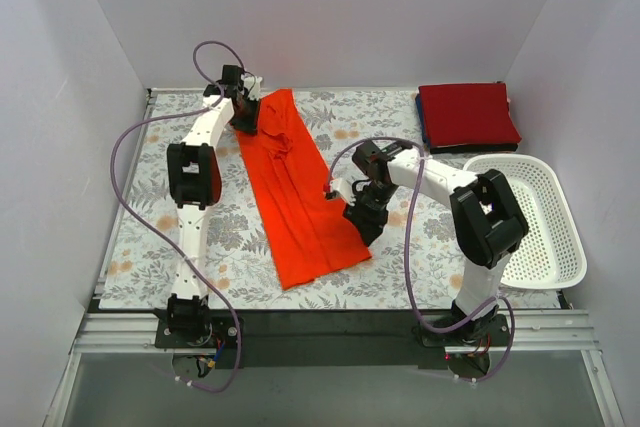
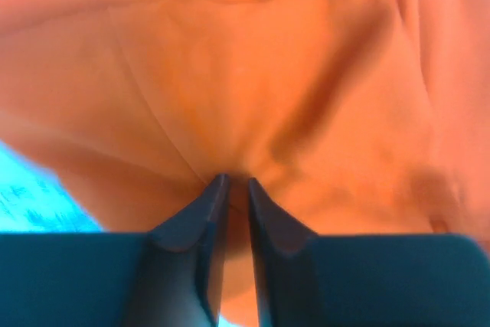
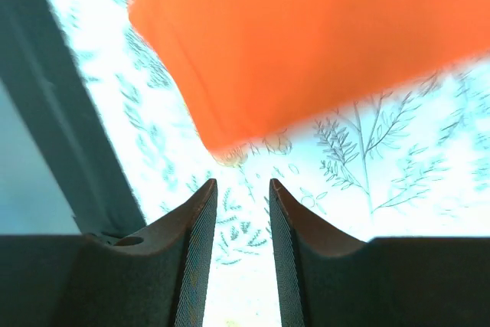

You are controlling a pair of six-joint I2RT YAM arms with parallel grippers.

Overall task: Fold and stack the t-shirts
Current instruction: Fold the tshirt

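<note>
The bright orange-red t-shirt [image 1: 297, 197] lies folded lengthwise in a long strip on the floral cloth, running from far left to near centre. My left gripper [image 1: 246, 115] is at its far end, slightly open over the orange fabric [image 2: 230, 112]. My right gripper [image 1: 362, 227] is open and empty just right of the shirt's near corner [image 3: 230, 132], over bare cloth. The crimson t-shirt [image 1: 467, 114] lies folded at the far right on top of a blue one [image 1: 423, 125], of which only an edge shows.
A white perforated basket [image 1: 545, 217] stands at the right edge, beside my right arm. The floral cloth [image 1: 230, 237] covers the table. A dark table edge [image 3: 61, 128] shows left in the right wrist view. White walls enclose three sides.
</note>
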